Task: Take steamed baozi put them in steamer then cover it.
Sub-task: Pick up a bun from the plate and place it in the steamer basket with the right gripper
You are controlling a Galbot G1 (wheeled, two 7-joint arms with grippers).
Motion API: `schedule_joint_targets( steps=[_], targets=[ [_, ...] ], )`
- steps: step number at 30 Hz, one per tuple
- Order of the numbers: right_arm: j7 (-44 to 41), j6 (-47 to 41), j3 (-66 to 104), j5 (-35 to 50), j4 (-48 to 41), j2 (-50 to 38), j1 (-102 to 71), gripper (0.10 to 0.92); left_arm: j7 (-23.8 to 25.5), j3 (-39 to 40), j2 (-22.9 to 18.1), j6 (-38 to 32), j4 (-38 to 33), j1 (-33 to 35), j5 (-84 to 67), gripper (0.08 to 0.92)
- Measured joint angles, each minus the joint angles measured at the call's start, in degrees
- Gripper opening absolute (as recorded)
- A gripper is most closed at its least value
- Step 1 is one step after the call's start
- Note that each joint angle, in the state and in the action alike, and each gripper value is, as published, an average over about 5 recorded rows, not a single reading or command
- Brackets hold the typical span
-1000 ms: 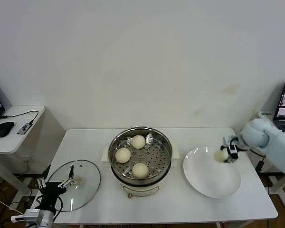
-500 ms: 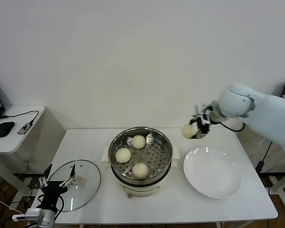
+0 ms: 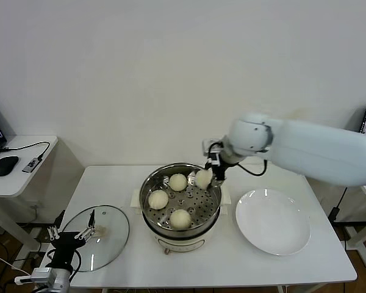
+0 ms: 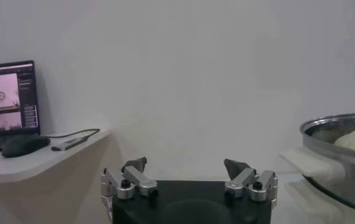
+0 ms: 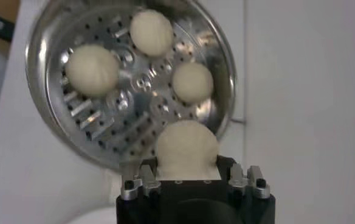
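Note:
The steamer (image 3: 180, 195) stands mid-table with three baozi on its perforated tray: one at the back (image 3: 178, 182), one at the left (image 3: 158, 199), one at the front (image 3: 180, 219). My right gripper (image 3: 206, 177) is shut on the fourth baozi (image 3: 204, 178) and holds it above the steamer's back right rim. In the right wrist view this baozi (image 5: 186, 148) sits between the jaws, over the tray edge (image 5: 129, 91). My left gripper (image 3: 70, 235) is open and empty over the glass lid (image 3: 96, 237) at the table's front left.
The white plate (image 3: 272, 223) lies empty to the right of the steamer. A side desk (image 3: 18, 165) with a mouse and cable stands at the left. In the left wrist view the steamer's rim (image 4: 338, 143) shows at the right.
My right gripper has carried the baozi from above the plate leftwards to above the steamer's back right rim. The left arm has not moved.

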Motion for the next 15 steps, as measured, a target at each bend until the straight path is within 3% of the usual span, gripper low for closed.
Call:
schedule_joint_targets(
  steps=[15],
  targets=[
    [1.3, -1.7, -1.4, -0.7, -5.4, 6.1, -5.4, 0.614, 0.0, -0.3, -0.1, -0.6, 0.0, 0.0, 0.1, 0.823]
  ],
)
